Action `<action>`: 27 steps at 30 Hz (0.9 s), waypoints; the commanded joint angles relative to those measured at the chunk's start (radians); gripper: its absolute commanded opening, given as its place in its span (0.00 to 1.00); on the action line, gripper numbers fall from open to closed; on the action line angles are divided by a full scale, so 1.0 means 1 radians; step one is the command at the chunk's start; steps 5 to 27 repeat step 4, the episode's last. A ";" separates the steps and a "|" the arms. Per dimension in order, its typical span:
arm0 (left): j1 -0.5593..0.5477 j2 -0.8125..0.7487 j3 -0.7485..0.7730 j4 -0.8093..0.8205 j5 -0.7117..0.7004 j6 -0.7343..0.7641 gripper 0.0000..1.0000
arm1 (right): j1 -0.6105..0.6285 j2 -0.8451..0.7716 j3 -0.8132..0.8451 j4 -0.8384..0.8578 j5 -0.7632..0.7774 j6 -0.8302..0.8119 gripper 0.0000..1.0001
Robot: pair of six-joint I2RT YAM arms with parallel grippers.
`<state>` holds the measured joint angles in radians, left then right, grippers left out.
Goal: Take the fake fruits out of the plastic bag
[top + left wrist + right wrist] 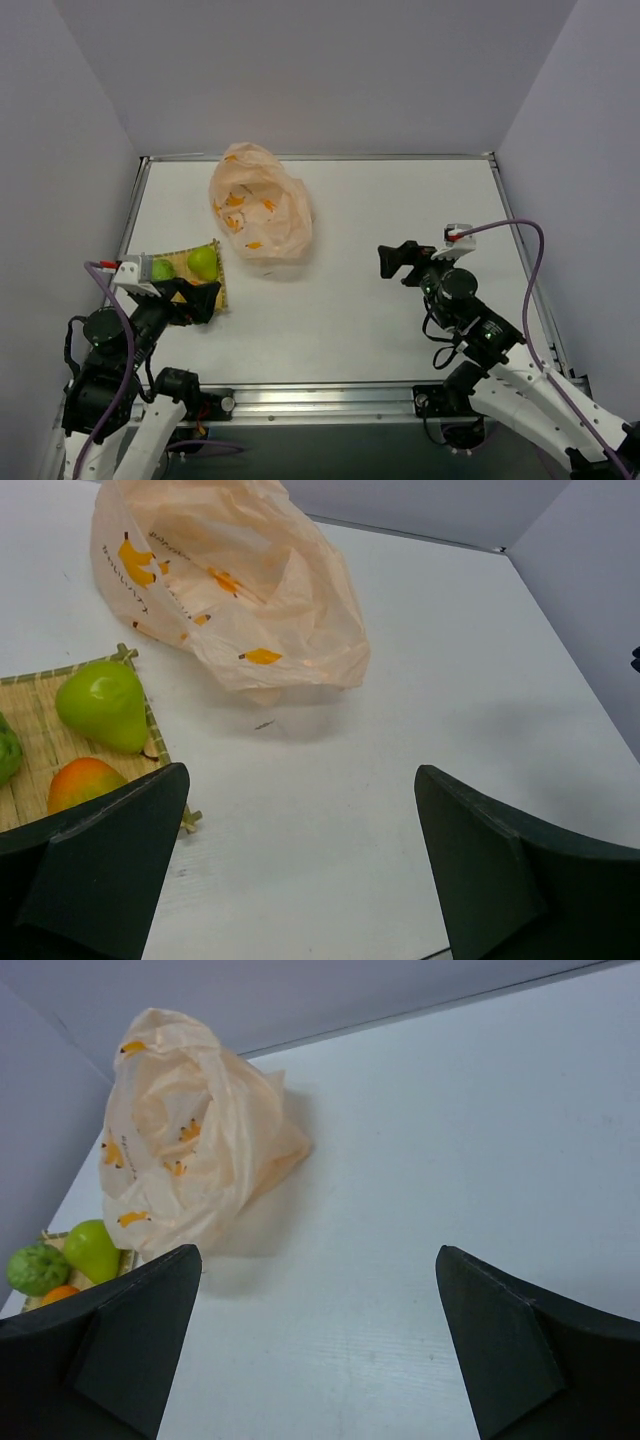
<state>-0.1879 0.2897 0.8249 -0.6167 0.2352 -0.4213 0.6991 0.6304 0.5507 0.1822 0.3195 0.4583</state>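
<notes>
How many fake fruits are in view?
3, all on the woven mat: a smooth green fruit, a bumpy green fruit, an orange fruit. The plastic bag may hide more.

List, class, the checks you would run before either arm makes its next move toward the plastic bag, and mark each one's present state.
1. Left fingers open, empty: ok.
2. Right fingers open, empty: ok.
3. Plastic bag lying free, neither arm touching it: ok.
4. Green pear, bumpy green fruit and orange fruit resting on the woven mat: ok.
5. Bag emptied of fruit: cannot tell, folds hide its inside.
</notes>
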 commanded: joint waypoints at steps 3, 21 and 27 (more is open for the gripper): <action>-0.001 0.005 0.023 0.011 0.019 -0.016 0.94 | -0.007 0.041 0.026 0.045 0.067 0.022 1.00; -0.001 0.014 0.032 0.020 0.018 -0.016 0.94 | -0.007 0.052 0.066 0.043 0.061 0.007 1.00; -0.001 0.014 0.032 0.020 0.018 -0.016 0.94 | -0.007 0.052 0.066 0.043 0.061 0.007 1.00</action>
